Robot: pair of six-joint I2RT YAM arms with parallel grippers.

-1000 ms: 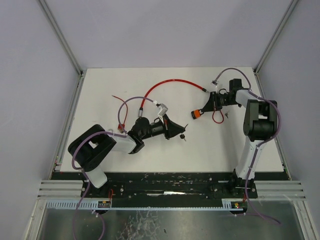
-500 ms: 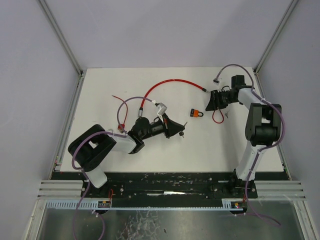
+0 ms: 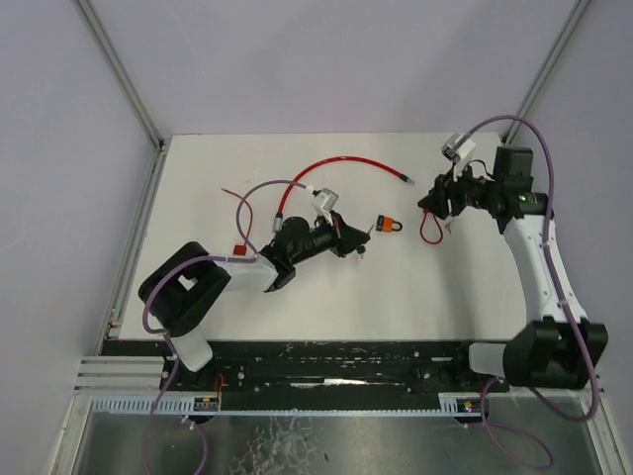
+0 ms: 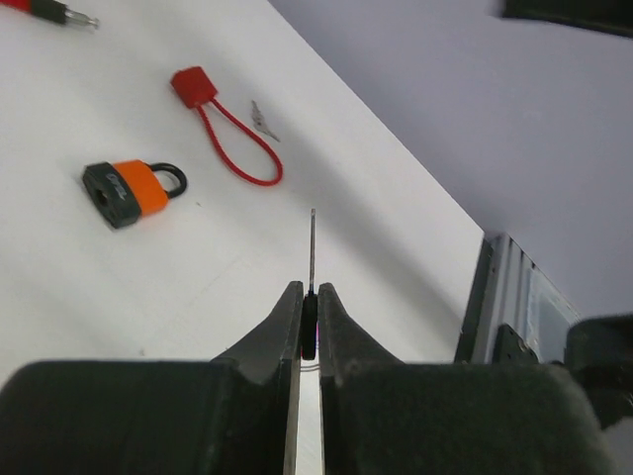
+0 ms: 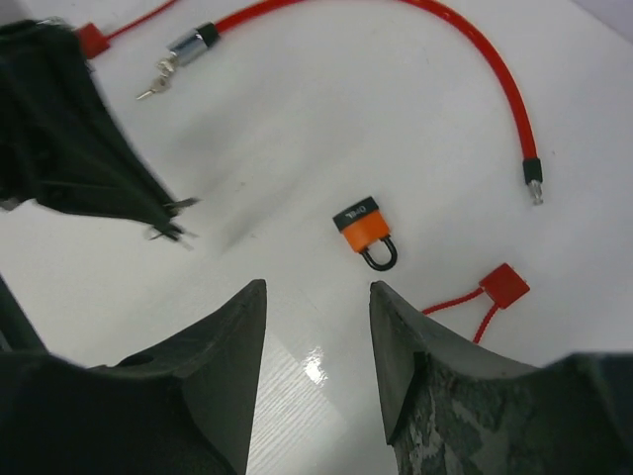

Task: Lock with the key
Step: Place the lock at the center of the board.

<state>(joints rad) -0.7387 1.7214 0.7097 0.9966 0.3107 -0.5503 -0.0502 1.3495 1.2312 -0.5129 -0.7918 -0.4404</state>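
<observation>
The left gripper (image 4: 309, 295) has its 2 fingers pressed together on a thin metal key (image 4: 312, 247), blade pointing forward. The small orange-and-black padlock (image 3: 389, 225) lies flat on the white table (image 3: 227, 158) (shackle toward the right arm), between both grippers. The right gripper (image 5: 316, 297) faces it, fingers spread, holding nothing.

A long red cable (image 3: 341, 158) arcs across the far part of the white table (image 3: 435, 287), with a metal cap at each end. Near its right end lies a small red loop (image 3: 429, 234) on a square red block, and a small grey metal piece (image 4: 262, 119) sits just beside it.
</observation>
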